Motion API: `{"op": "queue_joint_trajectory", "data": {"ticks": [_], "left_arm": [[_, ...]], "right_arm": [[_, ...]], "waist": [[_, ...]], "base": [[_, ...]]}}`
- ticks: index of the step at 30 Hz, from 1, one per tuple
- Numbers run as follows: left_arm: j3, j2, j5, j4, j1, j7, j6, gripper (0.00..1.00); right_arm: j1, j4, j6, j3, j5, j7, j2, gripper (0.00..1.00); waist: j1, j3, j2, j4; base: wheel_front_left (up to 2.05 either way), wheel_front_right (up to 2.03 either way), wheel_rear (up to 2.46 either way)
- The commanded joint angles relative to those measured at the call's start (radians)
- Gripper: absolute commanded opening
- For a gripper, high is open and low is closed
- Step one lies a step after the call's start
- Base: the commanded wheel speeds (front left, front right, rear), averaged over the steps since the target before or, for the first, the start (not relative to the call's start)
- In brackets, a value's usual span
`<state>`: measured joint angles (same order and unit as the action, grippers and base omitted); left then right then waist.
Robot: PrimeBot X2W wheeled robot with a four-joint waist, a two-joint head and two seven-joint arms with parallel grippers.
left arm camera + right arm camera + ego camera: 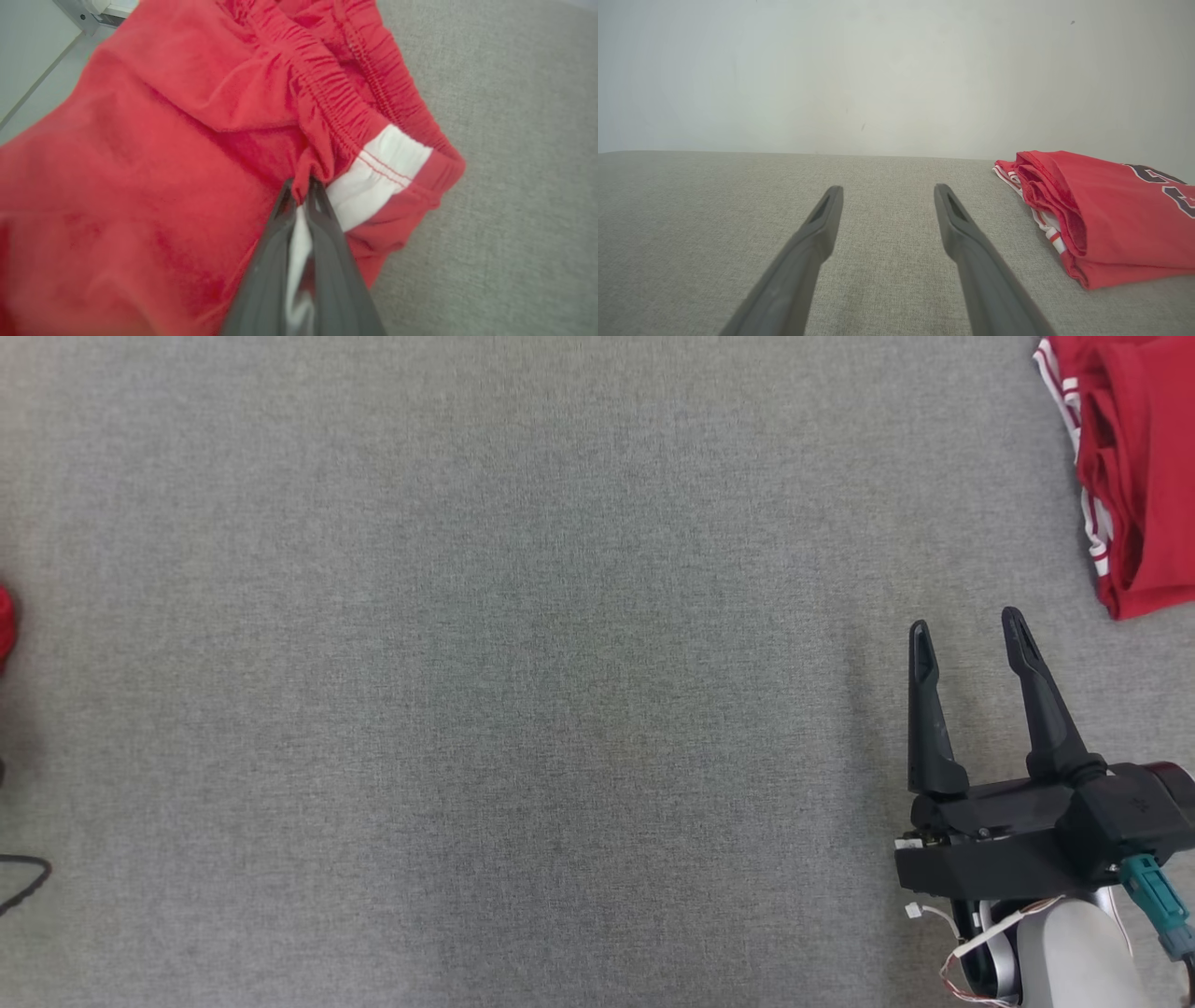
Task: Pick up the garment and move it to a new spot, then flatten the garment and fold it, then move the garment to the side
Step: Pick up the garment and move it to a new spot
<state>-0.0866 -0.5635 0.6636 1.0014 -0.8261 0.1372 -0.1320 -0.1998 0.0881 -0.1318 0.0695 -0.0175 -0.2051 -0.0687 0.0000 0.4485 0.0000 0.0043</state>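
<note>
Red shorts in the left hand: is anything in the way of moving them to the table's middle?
Nothing visible. The left hand is shut on the red shorts, and the grey table is bare across its middle. A folded red garment and the open right hand sit off to the right.

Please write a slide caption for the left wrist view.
Left gripper shut on the red garment near its white stripe, over a grey fabric surface.

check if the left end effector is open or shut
Shut. In the left wrist view the left end effector is pinched together on a fold of the garment, with cloth bunched at its tip.
</note>
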Motion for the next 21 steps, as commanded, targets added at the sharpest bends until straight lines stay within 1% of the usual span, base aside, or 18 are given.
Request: {"op": "queue_joint_trajectory", "data": {"ticks": [1,2,7,12,17,19,21], "left_arm": [[-0.008,-0.017,-0.022,0.007,-0.018,-0.049,0.003,0.0],[-0.008,-0.017,-0.022,0.007,-0.018,-0.049,0.003,0.0],[-0.028,-0.04,-0.051,-0.013,-0.074,-0.19,0.002,0.0],[-0.075,-0.057,-0.079,-0.069,-0.143,-0.286,0.002,0.0],[-0.135,-0.061,-0.116,-0.139,-0.212,-0.327,0.002,0.0],[-0.161,-0.06,-0.137,-0.17,-0.231,-0.331,0.002,0.0],[-0.192,-0.052,-0.155,-0.232,-0.258,-0.323,0.002,0.0]], "right_arm": [[0.012,-0.001,0.003,0.003,0.008,-0.002,0.004,1.0],[0.012,-0.001,0.003,0.003,0.008,-0.002,0.004,1.0],[0.019,-0.023,0.003,-0.004,0.02,-0.01,0.009,1.0],[0.026,-0.062,0.003,-0.01,0.043,-0.026,0.014,1.0],[0.029,-0.124,0.003,-0.014,0.063,-0.044,0.017,1.0],[0.032,-0.145,0.003,-0.014,0.073,-0.05,0.018,1.0],[0.04,-0.176,0.003,-0.012,0.09,-0.056,0.02,1.0]], "waist": [[0.0,-0.017,0.0,0.001],[0.0,-0.017,0.0,0.001],[0.0,-0.056,0.0,0.007],[0.0,-0.101,0.0,0.0],[0.0,-0.148,0.0,-0.035],[0.0,-0.166,0.0,-0.057],[0.0,-0.189,0.0,-0.091]], "base": [[0.0,0.0,0.0],[0.0,0.0,0.0],[0.0,0.0,0.0],[0.0,0.0,0.0],[0.0,0.0,0.0],[0.0,0.0,0.0],[0.0,0.0,0.0]]}}
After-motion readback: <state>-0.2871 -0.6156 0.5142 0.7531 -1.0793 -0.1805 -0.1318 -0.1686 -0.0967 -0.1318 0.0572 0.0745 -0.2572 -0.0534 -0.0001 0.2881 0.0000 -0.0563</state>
